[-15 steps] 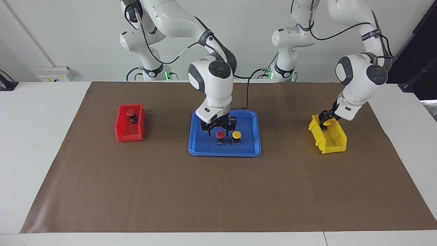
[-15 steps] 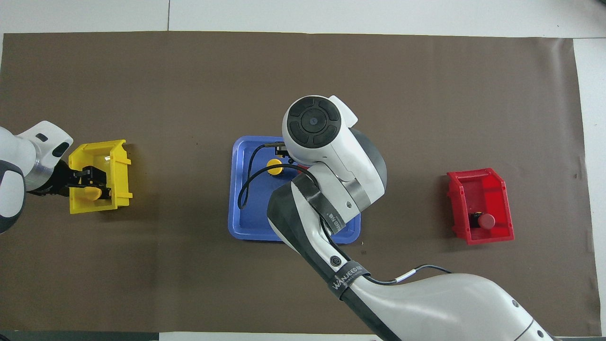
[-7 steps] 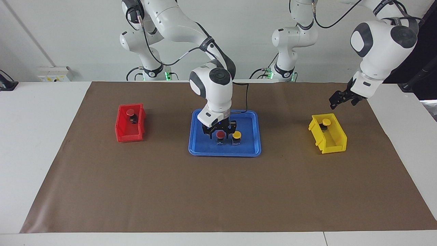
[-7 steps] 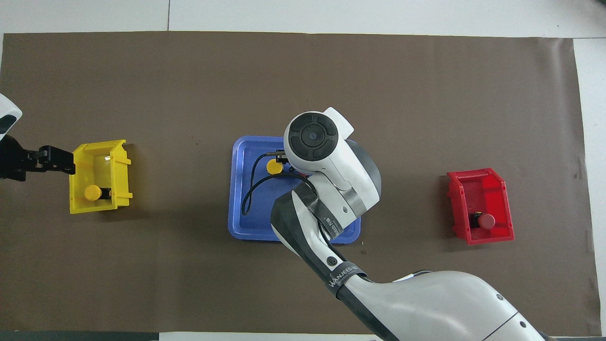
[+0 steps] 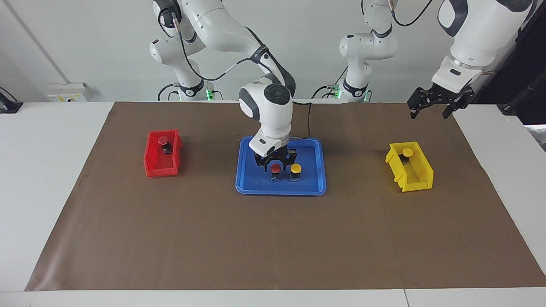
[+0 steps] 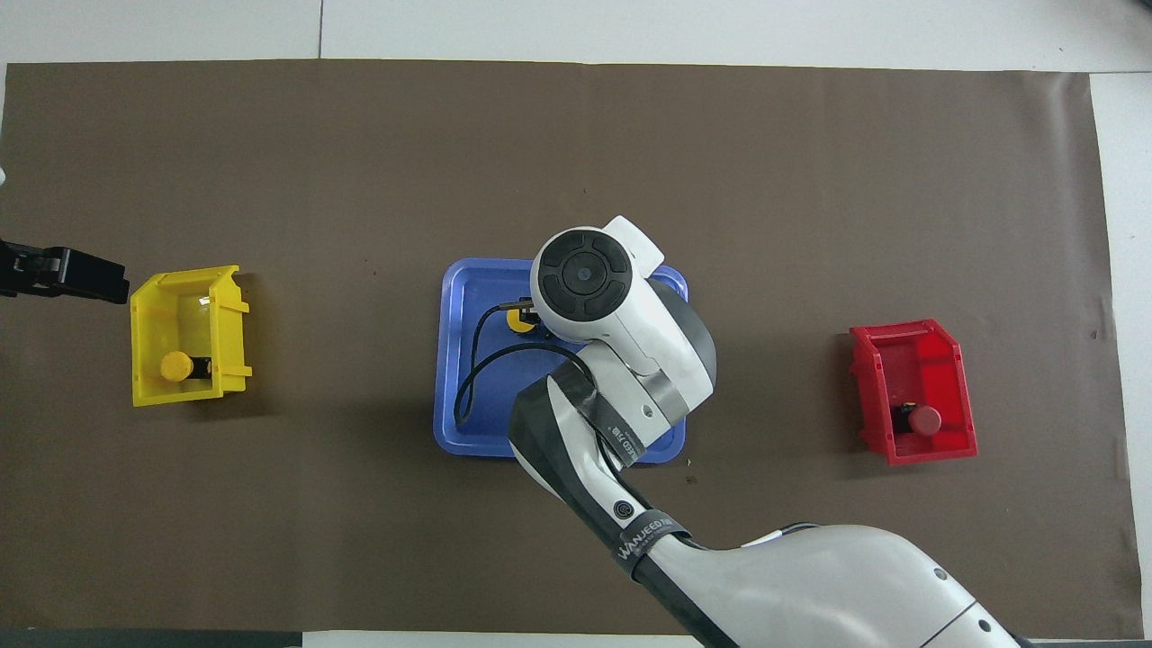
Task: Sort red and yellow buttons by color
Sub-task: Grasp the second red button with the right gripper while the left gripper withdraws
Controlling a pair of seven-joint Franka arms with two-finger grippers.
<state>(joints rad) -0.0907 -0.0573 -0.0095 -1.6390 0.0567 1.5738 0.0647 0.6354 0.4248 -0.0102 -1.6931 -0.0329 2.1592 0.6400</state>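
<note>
Brown mat: right hand around red button, closure unclear; left hand spread.

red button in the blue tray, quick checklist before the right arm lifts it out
1. Right pincer down at the red button in the blue tray: ok.
2. Grip closed on the button: cannot tell.
3. Yellow button beside it clear of the pincer: cannot tell.
4. Red bin has room; one red button inside: ok.
5. Left pincer open, raised above the table near the yellow bin, out of the way: ok.
</note>
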